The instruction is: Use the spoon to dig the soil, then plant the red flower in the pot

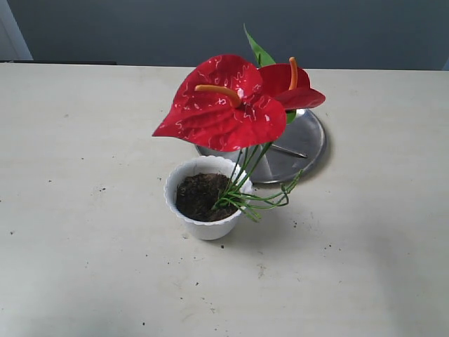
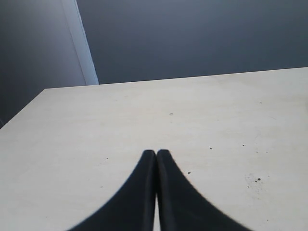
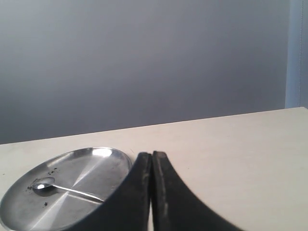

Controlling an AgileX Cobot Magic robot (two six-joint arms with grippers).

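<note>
Flower first: the red flower (image 1: 224, 105) stands with its stems in the soil (image 1: 196, 196) of the pot (image 1: 203, 228). Neither wrist view shows it, but it is likely within reach of the right hand. Judged light and top-heavy: the glossy blooms are broad, and the stems are thin, bendy and looped over the rim. The best hold would be low on the stem bundle, never on the blooms. The plastic pot looks light and liable to tip.

The spoon (image 3: 67, 190) lies flat on the steel plate (image 3: 96, 168), just ahead of the right gripper (image 3: 152, 155). It is stiff, slim and probably slippery, and the mid-handle is the place to grip.

The right gripper has its jaws pressed together, holding nothing. The left gripper (image 2: 156, 153) is likewise closed and empty, with only bare table ahead of it.

The table (image 1: 84, 175) is pale and matte, with scattered soil crumbs. A plain grey wall stands beyond it.
</note>
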